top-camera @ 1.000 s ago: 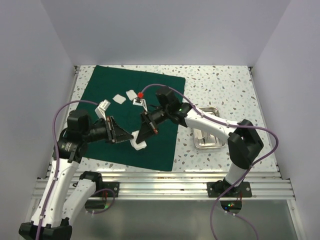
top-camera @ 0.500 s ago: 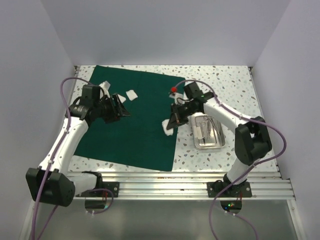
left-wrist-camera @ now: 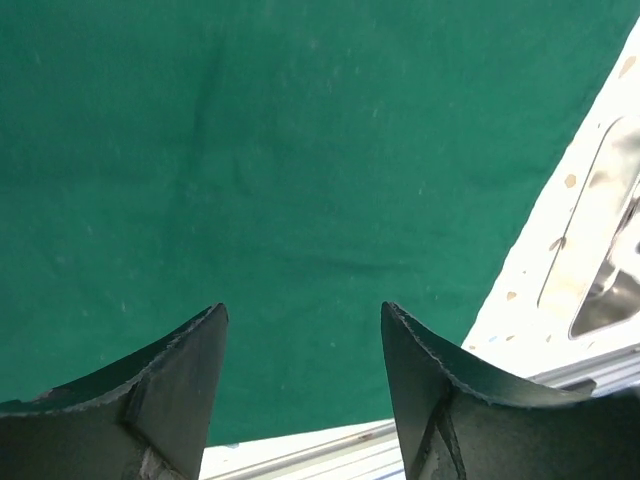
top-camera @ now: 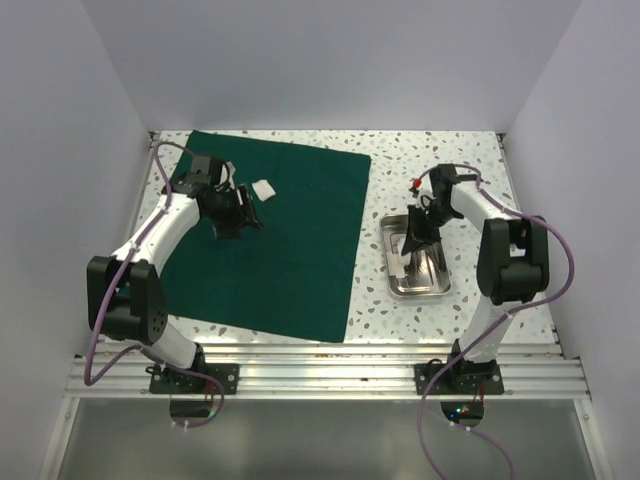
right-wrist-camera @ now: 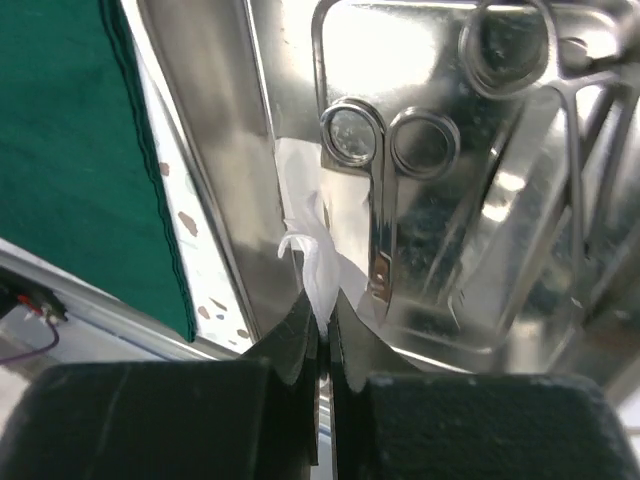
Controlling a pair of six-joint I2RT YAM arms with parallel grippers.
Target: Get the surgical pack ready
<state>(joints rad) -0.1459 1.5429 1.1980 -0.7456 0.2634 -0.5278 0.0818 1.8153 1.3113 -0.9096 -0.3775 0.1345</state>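
Note:
The dark green drape (top-camera: 275, 235) lies spread flat on the table. One white gauze square (top-camera: 263, 189) lies on it near the far edge. My left gripper (top-camera: 238, 214) hovers just left of that gauze, open and empty, and its wrist view (left-wrist-camera: 303, 310) shows mostly drape below. The steel tray (top-camera: 390, 285) sits right of the drape. My right gripper (top-camera: 412, 240) is over the tray, shut on a white gauze (right-wrist-camera: 318, 262). Metal scissors (right-wrist-camera: 378, 190) lie in the tray (right-wrist-camera: 215, 170), and the gauze touches the tray floor beside them.
The speckled tabletop (top-camera: 440, 160) runs around the drape and tray. White walls close in the left, back and right. An aluminium rail (top-camera: 320, 365) runs along the near edge. The drape's edge (right-wrist-camera: 150, 180) lies close to the tray's left rim.
My right gripper carried a gauze from the drape's middle rightward to over the tray. My left gripper moved to the far left of the drape. The other loose gauze pieces no longer show there.

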